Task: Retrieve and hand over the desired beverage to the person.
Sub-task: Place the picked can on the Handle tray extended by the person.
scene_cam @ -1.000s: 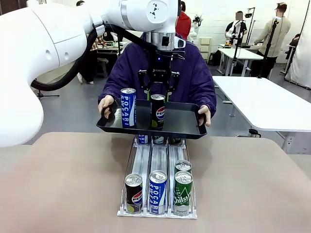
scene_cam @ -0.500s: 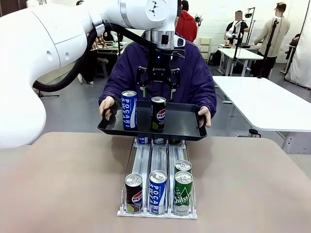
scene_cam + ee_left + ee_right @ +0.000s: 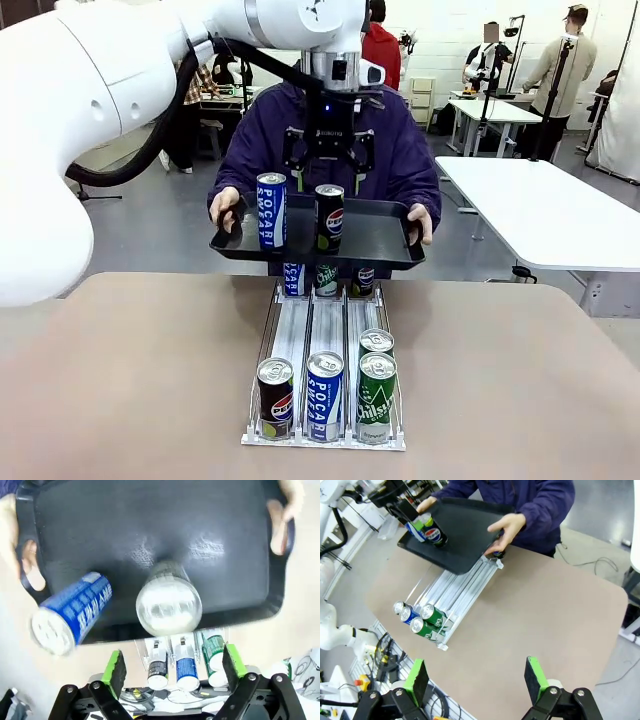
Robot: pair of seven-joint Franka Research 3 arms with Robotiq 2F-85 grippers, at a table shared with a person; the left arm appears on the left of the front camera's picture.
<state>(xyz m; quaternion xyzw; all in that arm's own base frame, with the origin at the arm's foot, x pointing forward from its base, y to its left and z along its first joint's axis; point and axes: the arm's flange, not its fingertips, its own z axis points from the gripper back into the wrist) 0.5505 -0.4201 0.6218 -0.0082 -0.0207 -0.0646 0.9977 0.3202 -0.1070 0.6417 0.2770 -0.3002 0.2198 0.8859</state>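
Cans stand on the flat black plastic tray [image 3: 385, 235] that the person in the dark purple hooded jacket [image 3: 400, 150] holds by both ends above the table: a slim black Pepsi can [image 3: 329, 217] and, just beside it, a blue-and-white Pocari Sweat can [image 3: 271, 211]. The left gripper [image 3: 328, 165] hangs directly over the Pepsi can with its green-padded fingers spread wide and holding nothing. The right gripper [image 3: 476, 680] hovers high over the brown table [image 3: 545, 610], likewise wide open and empty, well apart from the white three-lane can rack [image 3: 325, 330].

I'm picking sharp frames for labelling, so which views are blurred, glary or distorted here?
Left wrist view: the Pepsi can top and the Pocari Sweat can are soft and washed out, with glare patches on the black tray. Front view: sharp, evenly lit, can labels readable. Right wrist view: sharp, but wide-angle bending of the table edges.
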